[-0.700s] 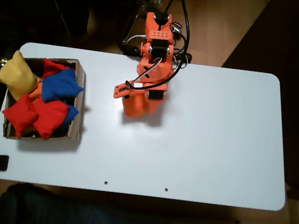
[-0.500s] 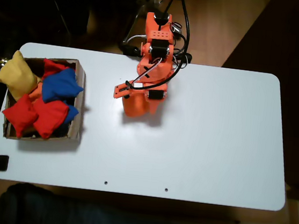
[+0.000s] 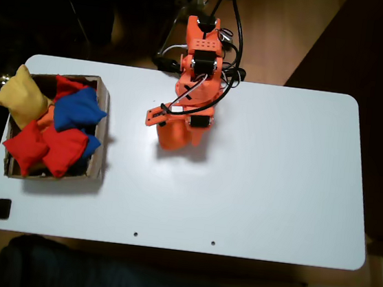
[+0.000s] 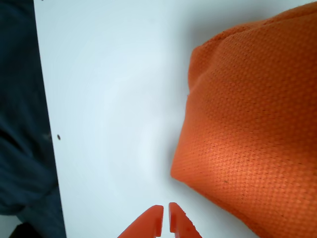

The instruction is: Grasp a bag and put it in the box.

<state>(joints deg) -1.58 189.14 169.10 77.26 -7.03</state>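
Wrist view: the orange two-finger gripper [image 4: 164,218], fingertips nearly together, sits just left of the plump orange cloth beanbag [image 4: 247,124] on the white table [image 4: 109,99].

It looks like a hobby corner in a home rather than a lab. A small white surface [image 3: 275,195] with rounded corners stands on a warm wooden floor [image 3: 287,30], with dark surroundings at both sides. Loose black cables [image 3: 236,24] trail behind the orange arm [image 3: 195,81], and a plain cardboard box [image 3: 98,140] holds coloured cloth beanbags [image 3: 77,110].
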